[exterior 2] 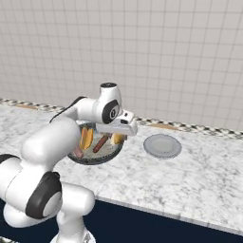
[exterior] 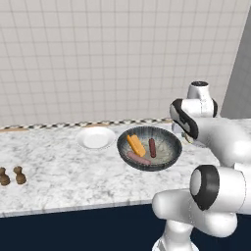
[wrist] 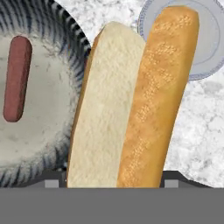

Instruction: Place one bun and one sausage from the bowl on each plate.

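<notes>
Gripping a bun (wrist: 131, 105), our gripper (exterior 2: 118, 135) is hovering over the bowl's (wrist: 26, 144) rim, and we are seeing a sausage (wrist: 17, 78) lying inside and the grey plate (wrist: 210, 48) beyond.

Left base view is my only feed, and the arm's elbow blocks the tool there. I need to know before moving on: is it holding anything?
Observer: Yes. The hand view shows the tool shut on a split bun.
Operator: Where is that bun compared with the bowl?
Observer: In the right base view it hangs above the right edge of the bowl, on the side facing a grey plate.
Operator: I can't make out that plate. Is anything on it?
Observer: No. In the right base view it lies bare on the counter, apart from the bowl.
</notes>
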